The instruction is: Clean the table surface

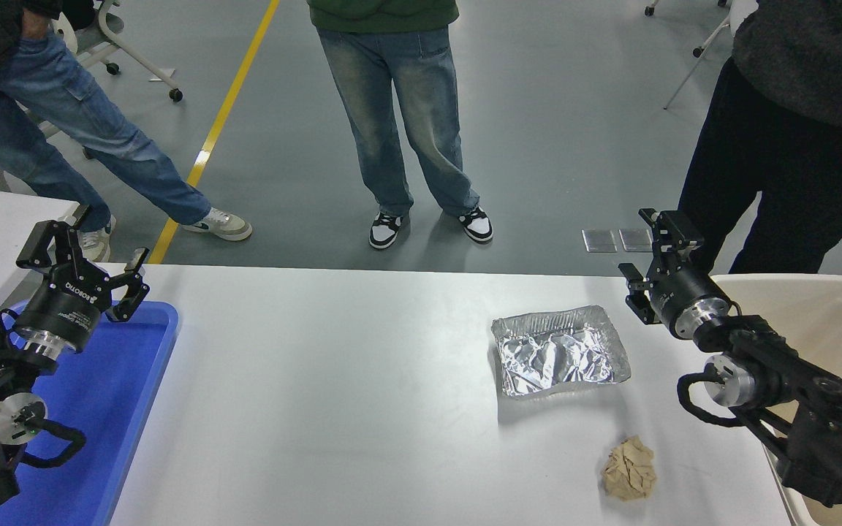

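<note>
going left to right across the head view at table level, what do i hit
black left gripper over the blue plastic tray → bare white table surface → crumpled foil tray → black right gripper → beige plastic bin

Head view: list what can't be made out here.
- Beige bin: the right arm covers its inside, the picture edge cuts it off.
- Blue tray: partly hidden behind the left gripper, cut off at the bottom edge.
- Foil tray: crumpled; whether anything lies inside is unclear.
</note>
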You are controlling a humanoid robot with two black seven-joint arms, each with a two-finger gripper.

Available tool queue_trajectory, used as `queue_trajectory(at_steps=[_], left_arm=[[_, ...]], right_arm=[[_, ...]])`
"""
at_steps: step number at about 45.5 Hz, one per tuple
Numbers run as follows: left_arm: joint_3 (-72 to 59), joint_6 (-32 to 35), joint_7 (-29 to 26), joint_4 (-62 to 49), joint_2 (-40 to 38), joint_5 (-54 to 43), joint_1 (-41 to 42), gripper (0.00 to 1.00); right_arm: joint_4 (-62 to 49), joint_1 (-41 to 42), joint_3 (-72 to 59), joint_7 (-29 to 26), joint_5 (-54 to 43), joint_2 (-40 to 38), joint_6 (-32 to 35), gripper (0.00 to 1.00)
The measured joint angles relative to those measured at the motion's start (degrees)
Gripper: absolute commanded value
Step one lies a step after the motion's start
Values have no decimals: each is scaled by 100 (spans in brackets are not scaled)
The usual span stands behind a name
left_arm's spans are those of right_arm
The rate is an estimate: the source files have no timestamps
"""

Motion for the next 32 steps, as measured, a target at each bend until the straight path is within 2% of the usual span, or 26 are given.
queue_trajectory(at_steps=[14, 32], left_arm=[[0, -4, 0, -1, 0, 0, 0, 100], [0, -5, 0, -1, 0, 0, 0, 100]], right_arm=[[66, 100, -335, -17, -686, -362, 2, 100], [553, 820, -1805, -166, -2296, -1263, 34, 100]])
